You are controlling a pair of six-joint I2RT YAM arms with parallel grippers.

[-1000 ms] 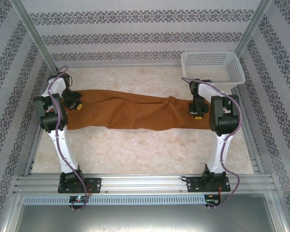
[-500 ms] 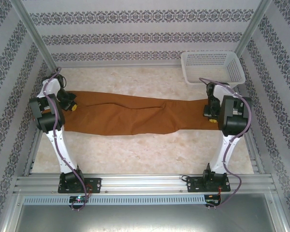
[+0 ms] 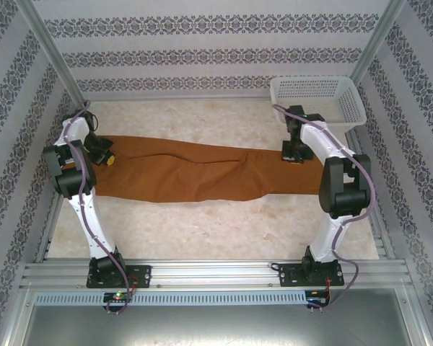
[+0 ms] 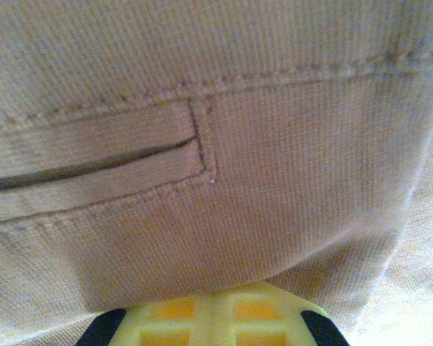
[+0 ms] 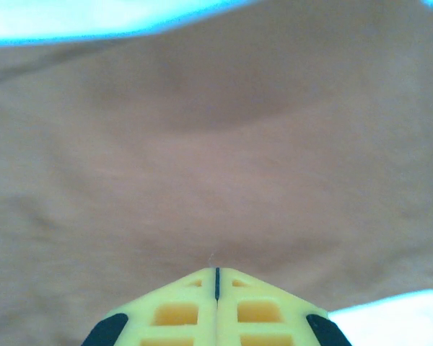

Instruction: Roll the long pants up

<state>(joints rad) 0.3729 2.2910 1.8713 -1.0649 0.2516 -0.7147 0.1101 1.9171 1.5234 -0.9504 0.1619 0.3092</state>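
Top external view: the long pants [image 3: 202,171], rust-brown, lie stretched flat across the middle of the pale table [image 3: 202,231], running left to right w/ a few creases near the centre. The left tool [image 3: 105,156] sits at the pants' left end, its yellow tips about midway between the cloth's far and near edges. The right tool [image 3: 292,154] is over the pants' far edge near the right end, and that arm's elbow covers the very end of the cloth. A white mesh basket [image 3: 317,101] stands at the far right corner of the table, just beyond the right tool and apart from the pants. Left wrist view: the left tool [image 4: 215,321] is closed, its yellow tip at the bottom w/ the cloth [image 4: 289,180] gathered down into it – it grips the pants. A stitched slit pocket [image 4: 94,169] runs across the fabric above, approx. level, and a line of stitching sits higher up. Right wrist view: the right tool [image 5: 216,299] is closed – the two yellow fingers meet w/ only a thin dark line between them. Its tips sit against blurred brown cloth [image 5: 216,158]; can't tell whether any fabric is pinched. Bright pale patches show along the top edge and at the lower right corner.
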